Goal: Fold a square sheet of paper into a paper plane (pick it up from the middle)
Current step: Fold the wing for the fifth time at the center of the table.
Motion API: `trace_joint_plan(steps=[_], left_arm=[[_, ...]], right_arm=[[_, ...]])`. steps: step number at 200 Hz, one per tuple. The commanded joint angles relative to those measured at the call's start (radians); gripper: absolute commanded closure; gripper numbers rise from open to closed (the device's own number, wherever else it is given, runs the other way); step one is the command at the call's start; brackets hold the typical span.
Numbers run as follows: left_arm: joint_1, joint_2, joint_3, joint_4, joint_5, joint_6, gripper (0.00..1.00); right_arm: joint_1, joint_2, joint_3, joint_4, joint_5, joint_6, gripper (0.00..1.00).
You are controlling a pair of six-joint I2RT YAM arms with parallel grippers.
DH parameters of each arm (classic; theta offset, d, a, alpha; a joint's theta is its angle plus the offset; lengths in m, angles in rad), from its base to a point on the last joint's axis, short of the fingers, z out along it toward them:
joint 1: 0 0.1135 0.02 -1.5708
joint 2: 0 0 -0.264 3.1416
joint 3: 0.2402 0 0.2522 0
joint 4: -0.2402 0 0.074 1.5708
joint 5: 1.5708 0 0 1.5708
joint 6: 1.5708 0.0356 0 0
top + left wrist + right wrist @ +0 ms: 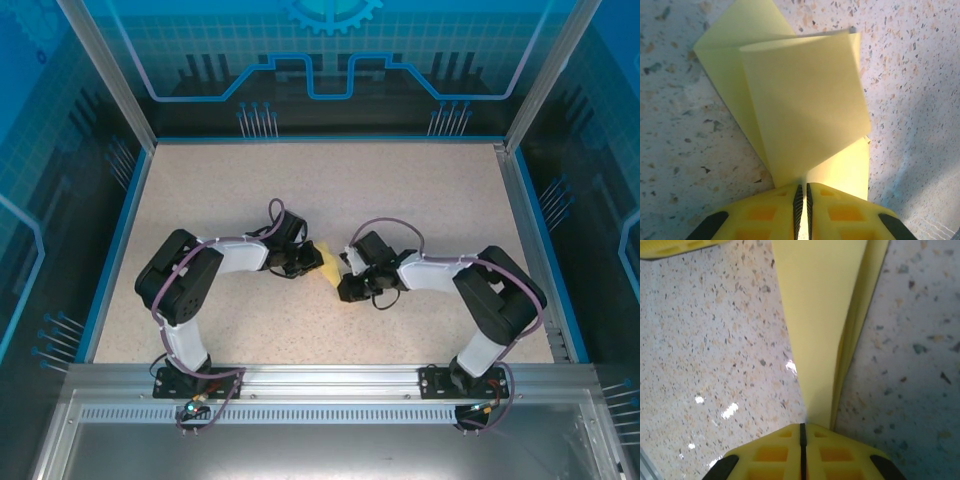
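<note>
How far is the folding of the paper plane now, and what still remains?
Done: the sheet of paper has a fold, one flap lying over the rest. In hand: the left gripper and the right gripper both pinch it shut. Left: no pointed plane shape yet, more folds remain.

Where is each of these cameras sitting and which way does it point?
Top external: above and behind the bases, looking down on the table; left arm and right arm show.
Left wrist: on the left arm, looking along its shut jaws at the folded paper.
Right wrist: on the right arm, along its shut jaws at the same paper.
Shared: both wrist views show that paper.
</note>
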Motion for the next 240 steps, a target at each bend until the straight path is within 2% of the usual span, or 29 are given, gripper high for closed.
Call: trace_joint_plan(steps=[1, 32, 68, 85, 131, 169, 240], left_arm=[[0.009, 0.049, -0.006, -0.104, -0.089, 0.018, 0.82], [0.009, 0.048, -0.004, -0.100, -0.083, 0.018, 0.83], [0.009, 0.049, -0.001, -0.097, -0.070, 0.021, 0.82], [0.008, 0.053, -0.001, -0.091, -0.065, 0.019, 0.83], [0.006, 0.053, 0.004, -0.094, -0.064, 0.019, 0.83], [0.003, 0.053, 0.004, -0.096, -0.061, 0.019, 0.83], [0.000, 0.052, 0.014, -0.102, -0.060, 0.025, 0.82]], right_arm=[[-0.022, -0.017, -0.077, -0.134, -0.061, 0.005, 0.92], [-0.033, -0.055, -0.098, -0.098, -0.106, 0.018, 0.92], [-0.037, -0.240, -0.074, -0.074, -0.116, 0.017, 0.90], [-0.036, -0.267, -0.040, -0.068, -0.101, 0.009, 0.89], [-0.005, -0.120, 0.093, -0.058, -0.065, 0.009, 0.88], [0.009, 0.013, 0.192, -0.101, -0.016, 0.017, 0.91], [0.009, 0.131, 0.199, -0.113, -0.004, 0.001, 0.92]])
